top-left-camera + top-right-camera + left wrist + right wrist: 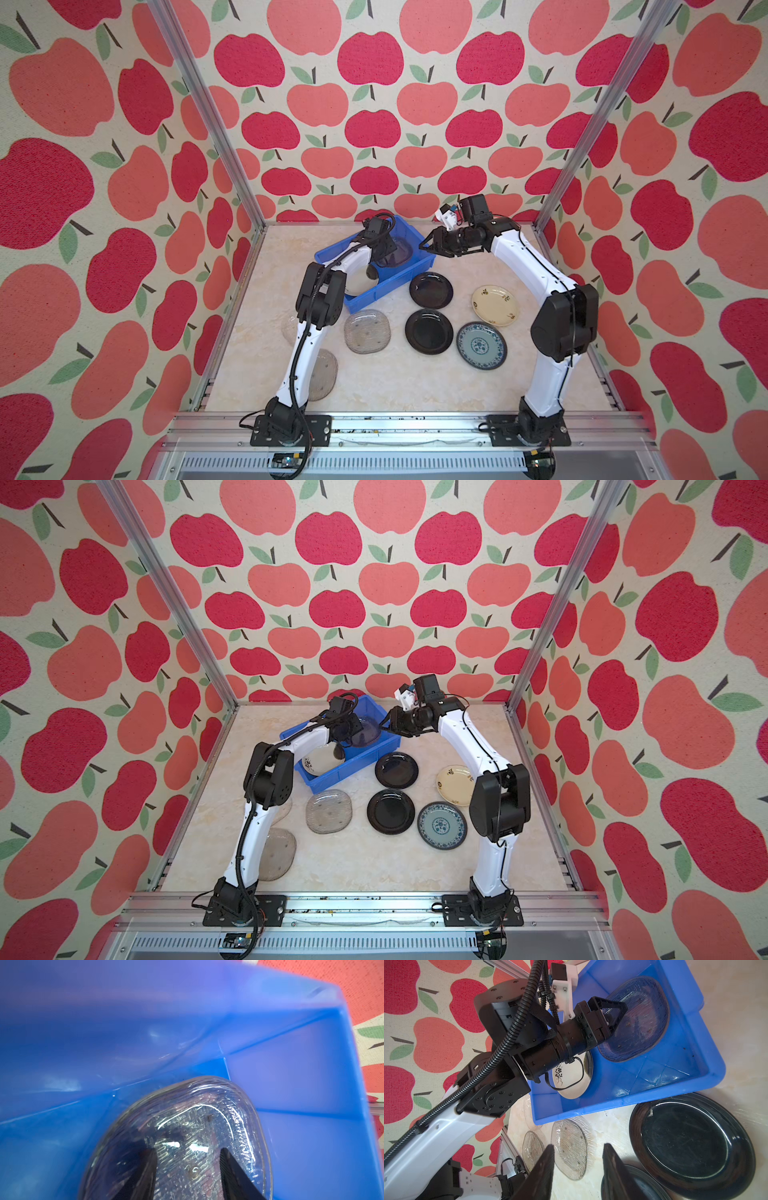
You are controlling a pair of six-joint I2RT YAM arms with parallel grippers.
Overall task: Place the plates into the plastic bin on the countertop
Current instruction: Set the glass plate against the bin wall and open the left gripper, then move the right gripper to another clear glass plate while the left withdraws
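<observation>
**A:** Where is the left claw (189, 1150)?

**B:** Down inside the bright blue rectangular plastic bin (386, 286), at the far end. The jaws stand apart, not clamped. The clear textured rounded-square glass plate (197, 1118) spans both fingers. Both fingers look to be over the glass, inside its rim. I can't tell if either touches.

**A:** Risk?

**B:** The pull-out. If a finger catches the rim, lifting would hook the plate and tip it into the bin wall, or out of the bin. Glass on hard plastic slides and chips. A black cable loop (583, 1070) off that wrist also hangs over the white round plate with a dark floral blotch (569, 1078) at the bin's near end, and it could drag that plate.

**A:** Right claw (579, 1145)?

**B:** Open and empty, hovering just beside the bin's corner above the beige marble-patterned bench (415, 382). It is near the left wrist. If both move at once they could clip each other or shove the bin.

**A:** What's in the bin?

**B:** Those two plates, abreast. There may be a clear rim tucked against the white one, but I'm not sure.

**A:** And outside it?

**B:** Seven on the bench:
- two glossy black round plates (431, 289) (429, 331)
- a cream round plate (495, 305)
- a blue-and-white patterned round plate (482, 345)
- three clear glass plates (368, 331) (327, 376) (288, 329), two of them partly behind the left arm

The bin floor looks nearly taken, so the rest would have to stack. Glass on glaze is slippery, so a plate dropped at a tilt would likely skate.
</observation>
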